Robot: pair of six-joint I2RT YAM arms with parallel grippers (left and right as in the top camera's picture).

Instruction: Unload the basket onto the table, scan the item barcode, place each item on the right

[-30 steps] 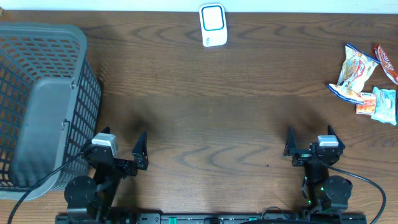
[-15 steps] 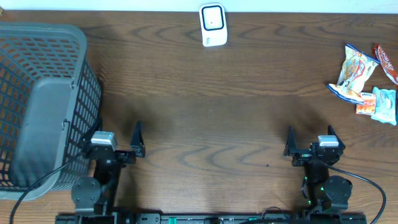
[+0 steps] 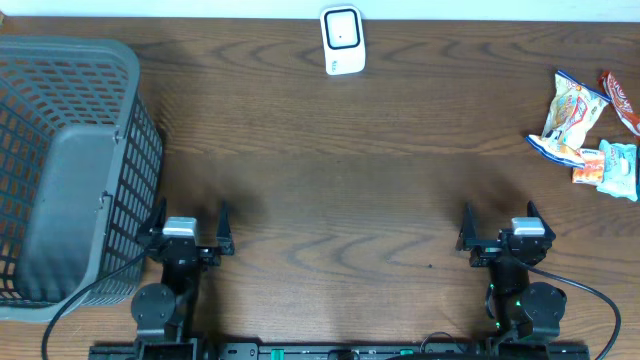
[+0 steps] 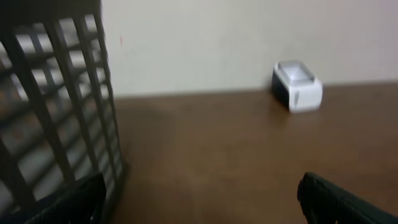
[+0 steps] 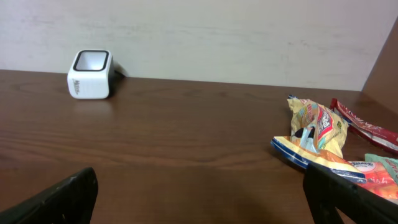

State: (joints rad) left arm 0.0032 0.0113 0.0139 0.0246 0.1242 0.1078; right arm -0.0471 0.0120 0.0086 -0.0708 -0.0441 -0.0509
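A white scanner box (image 3: 342,40) with a dark window stands at the table's far edge; it also shows in the left wrist view (image 4: 297,86) and the right wrist view (image 5: 91,74). Snack packets lie at the far right: a yellow-orange one (image 3: 568,115) (image 5: 314,127), a red one (image 3: 622,100) and a pale blue one (image 3: 618,165). My left gripper (image 3: 190,214) (image 4: 202,202) is open and empty near the front edge, beside the basket. My right gripper (image 3: 499,218) (image 5: 205,199) is open and empty at the front right, well short of the packets.
A grey plastic basket (image 3: 70,48) fills the left side of the table, and its mesh wall (image 4: 56,112) rises close to my left fingers. Dark wooden tabletop lies between the grippers and the scanner. A pale wall stands behind the table.
My left arm has swung from pointing diagonally right to pointing straight ahead, ending slightly further left. Its jaws stayed open. The right arm has not moved.
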